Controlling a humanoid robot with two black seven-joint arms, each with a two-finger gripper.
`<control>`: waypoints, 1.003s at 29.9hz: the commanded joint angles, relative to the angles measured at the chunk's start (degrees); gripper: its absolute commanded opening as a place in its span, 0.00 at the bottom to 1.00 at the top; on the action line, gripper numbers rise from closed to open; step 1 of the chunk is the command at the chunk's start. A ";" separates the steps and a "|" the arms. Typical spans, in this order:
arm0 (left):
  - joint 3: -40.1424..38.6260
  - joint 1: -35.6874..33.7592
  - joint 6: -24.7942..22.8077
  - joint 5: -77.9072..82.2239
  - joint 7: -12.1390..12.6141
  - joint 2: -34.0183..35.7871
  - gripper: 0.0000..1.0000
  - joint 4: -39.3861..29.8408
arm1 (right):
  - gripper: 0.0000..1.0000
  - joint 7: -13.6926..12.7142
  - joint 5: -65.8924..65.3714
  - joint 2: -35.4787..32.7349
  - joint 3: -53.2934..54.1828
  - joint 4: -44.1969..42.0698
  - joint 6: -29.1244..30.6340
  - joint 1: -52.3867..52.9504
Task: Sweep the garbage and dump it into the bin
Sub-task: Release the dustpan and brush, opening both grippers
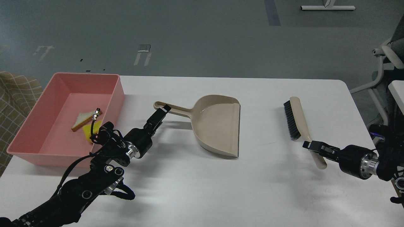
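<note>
White desk [221,195] fills most of the frame w/ nothing loose left on its surface, so the sweep & dump part looks done. Pink bin [41,154] sits at left-centre, near the desk's left edge; both bits of garbage lie inside on its floor, toward the near-right area. Beige dustpan [217,126] rests flat at centre, pan looks empty, handle pointing left. Brush [298,121] lies on the desk at right-centre, bristles facing left, handle running down toward lower right. Left gripper [164,109] is at the tip of the dustpan handle; fingers seem to be right on it, but can't tell if pinching or already let go. Right gripper [309,145] is at the brush handle's lower part, fingers appear around it, grip vs. release unclear. Bread slice [82,120] and yellow sponge [88,130] are touching or nearly so, sponge partly hidden by arm cabling. Prob. only tool release & arm retreat remain.
</note>
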 commanded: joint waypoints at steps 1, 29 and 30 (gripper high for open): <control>-0.03 0.83 -0.67 -0.07 -0.24 1.24 0.97 -1.53 | 0.26 -0.04 0.02 -0.08 0.00 0.09 0.02 -0.01; -3.89 10.85 -4.36 -3.48 -1.29 16.62 0.97 -25.16 | 0.95 1.54 0.10 -17.92 4.04 12.92 -0.42 -0.10; -5.55 10.59 -4.71 -5.41 -1.56 17.06 0.97 -25.78 | 0.95 1.89 0.10 -18.01 6.22 13.18 -1.46 -0.10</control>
